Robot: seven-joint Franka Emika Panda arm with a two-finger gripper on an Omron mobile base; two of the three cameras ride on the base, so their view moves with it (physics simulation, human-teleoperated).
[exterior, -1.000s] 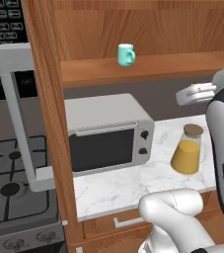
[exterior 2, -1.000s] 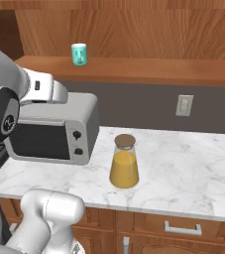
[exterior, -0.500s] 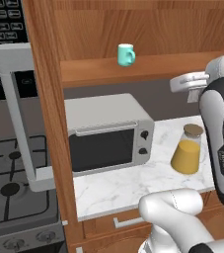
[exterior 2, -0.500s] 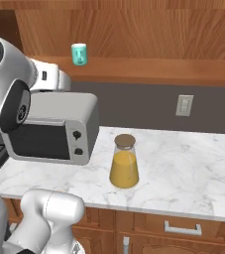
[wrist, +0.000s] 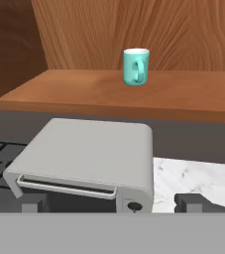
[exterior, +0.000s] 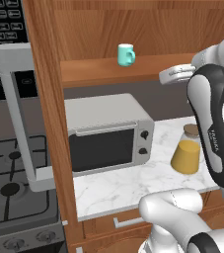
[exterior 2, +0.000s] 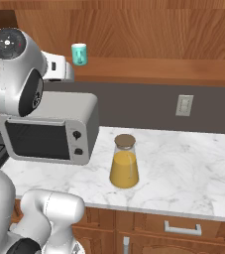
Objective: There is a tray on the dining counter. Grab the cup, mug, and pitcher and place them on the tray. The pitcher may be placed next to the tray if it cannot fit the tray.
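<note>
Nothing looks moved yet: the mug [wrist: 136, 66] stands on the shelf [wrist: 183, 94], the pitcher [exterior 2: 124, 161] on the counter [exterior 2: 183, 168], and the hand [wrist: 111, 203] is spread, empty.

Even, flat rendered light, no glare or blur. Soft shadow under shelf [exterior 2: 148, 69]; faint one beside pitcher [exterior 2: 124, 161] on tabletop [exterior 2: 183, 168]. Sharp throughout, edges undistorted.

pitcher [exterior: 186, 152] (half behind arm)
</note>
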